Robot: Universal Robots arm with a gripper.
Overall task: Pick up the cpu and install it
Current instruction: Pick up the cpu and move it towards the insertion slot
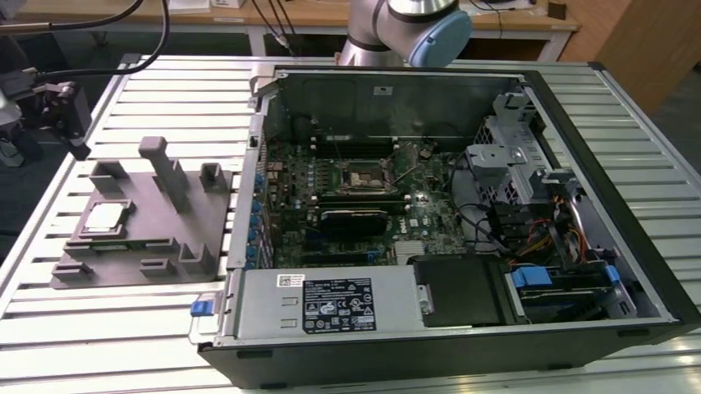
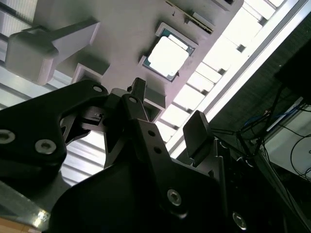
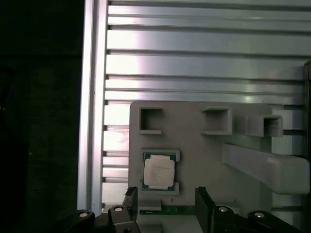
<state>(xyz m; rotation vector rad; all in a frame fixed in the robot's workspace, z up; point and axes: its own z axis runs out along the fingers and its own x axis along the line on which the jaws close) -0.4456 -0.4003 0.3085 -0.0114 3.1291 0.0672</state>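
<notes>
Cpu: I count one. Grey plastic holder: one. Open computer case: one. Inside it I log one motherboard, one dark socket frame and one silver power supply box. Robot arm: one. End effector: one on my wrist feeds, with two fingers. Slatted metal desk: one.

Pincer spread wide, holding nothing
In both wrist views its two dark fingers stand well apart, nothing between them
</notes>
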